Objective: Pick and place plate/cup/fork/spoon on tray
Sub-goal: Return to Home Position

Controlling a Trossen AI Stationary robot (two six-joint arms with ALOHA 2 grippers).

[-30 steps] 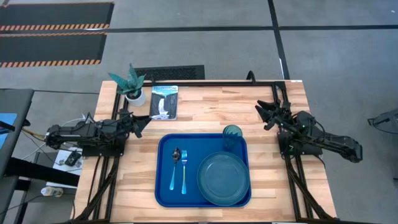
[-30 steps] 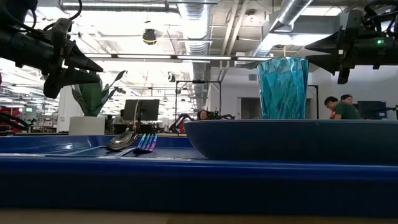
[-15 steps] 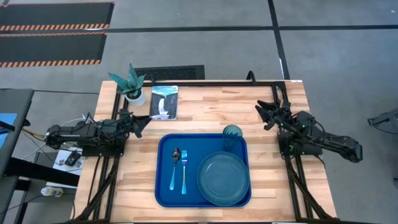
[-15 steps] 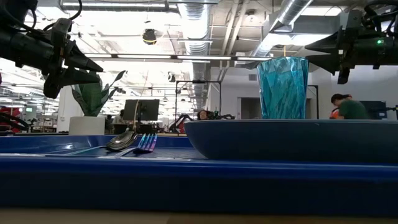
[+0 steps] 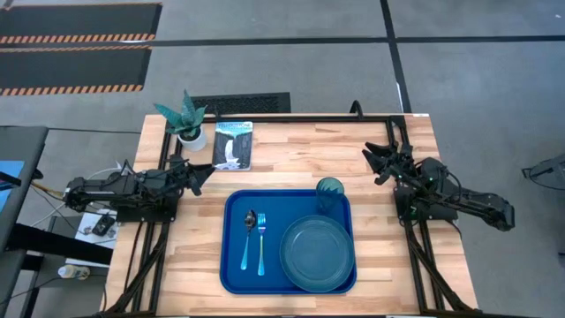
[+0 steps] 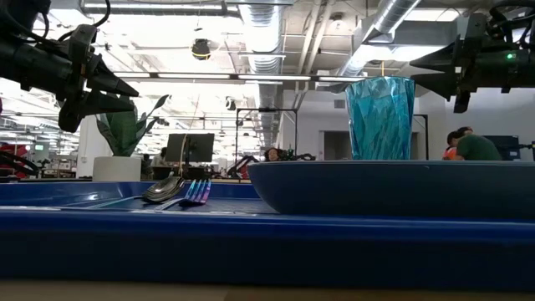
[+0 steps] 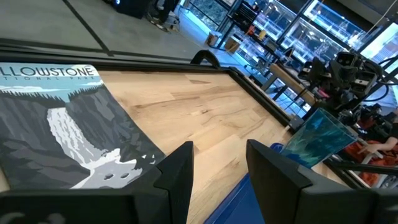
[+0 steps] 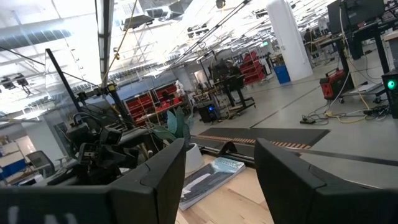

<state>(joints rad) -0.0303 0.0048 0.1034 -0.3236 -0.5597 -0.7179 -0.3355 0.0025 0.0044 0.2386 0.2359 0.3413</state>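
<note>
we see no change over the last second: plate (image 5: 318, 252), cup (image 5: 329, 194), fork (image 5: 261, 244) and spoon (image 5: 248, 238) all rest on the tray (image 5: 231, 265). left gripper (image 5: 201, 173) and right gripper (image 5: 374, 162) stay spread, empty, beside it. we judge the task complete.
</note>
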